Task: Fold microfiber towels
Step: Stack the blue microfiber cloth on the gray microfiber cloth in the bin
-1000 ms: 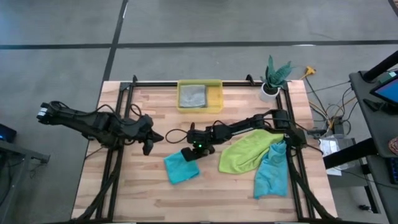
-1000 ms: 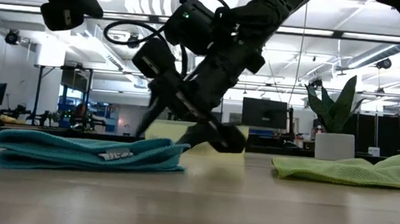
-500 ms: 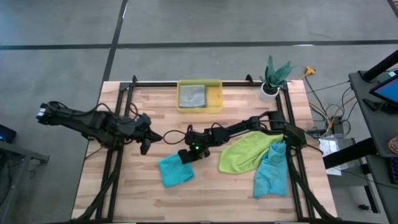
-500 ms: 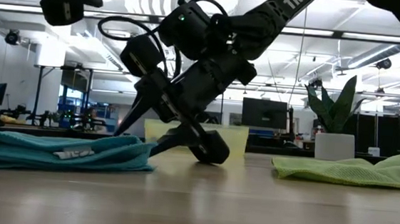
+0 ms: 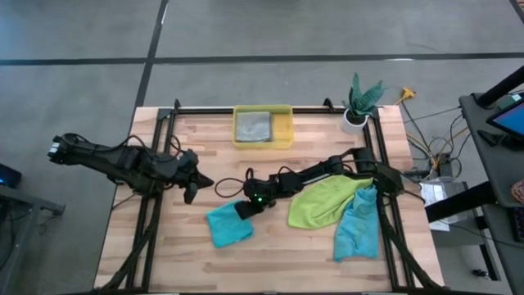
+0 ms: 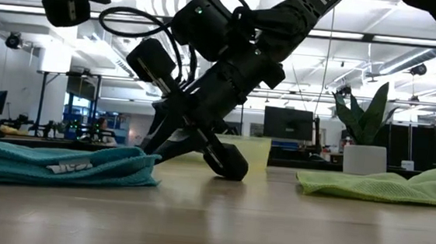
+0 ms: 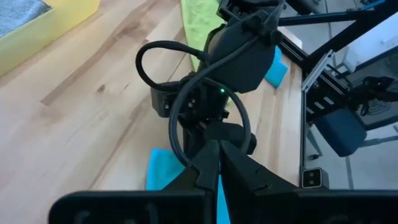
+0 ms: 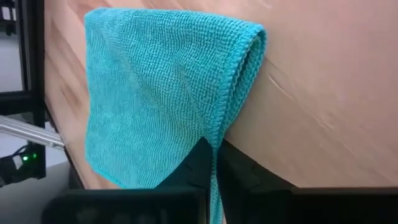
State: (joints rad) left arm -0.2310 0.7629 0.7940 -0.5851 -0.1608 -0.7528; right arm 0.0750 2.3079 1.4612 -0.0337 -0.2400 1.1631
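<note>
High view: wooden table (image 5: pixel 164 254) with black frame rails, both arms over it. Right gripper (image 5: pixel 242 211) low at table centre, at the far-right corner of the folded teal towel (image 5: pixel 228 225). Right wrist view: fingers (image 8: pixel 200 163) pressed together, pinching the towel's edge at that corner, a thin strip of teal trapped between them; rest of the cloth spread flat on the wood, doubled over, fold edge rounded. Low view: same towel (image 6: pixel 59 164) lying in two layers at the left, white label showing on its front edge, right gripper slanting down to the tabletop just beside it.

Left gripper (image 5: pixel 191 195) hovering above the table's left half, apart from every cloth; fingers (image 7: pixel 208 168) clenched tip to tip, holding nothing, aimed toward the right arm's wrist.

Lime green towel (image 5: pixel 323 201) lying rumpled right of centre, unfolded. Second teal towel (image 5: pixel 357 225) crumpled just beside it, overlapping its right edge, reaching toward the table's near right corner. Grey towel (image 5: pixel 254 126) resting folded inside the yellow bin (image 5: pixel 286 131) at the far edge, centre. Potted plant (image 5: pixel 359 105) in a white pot at the far right corner.
</note>
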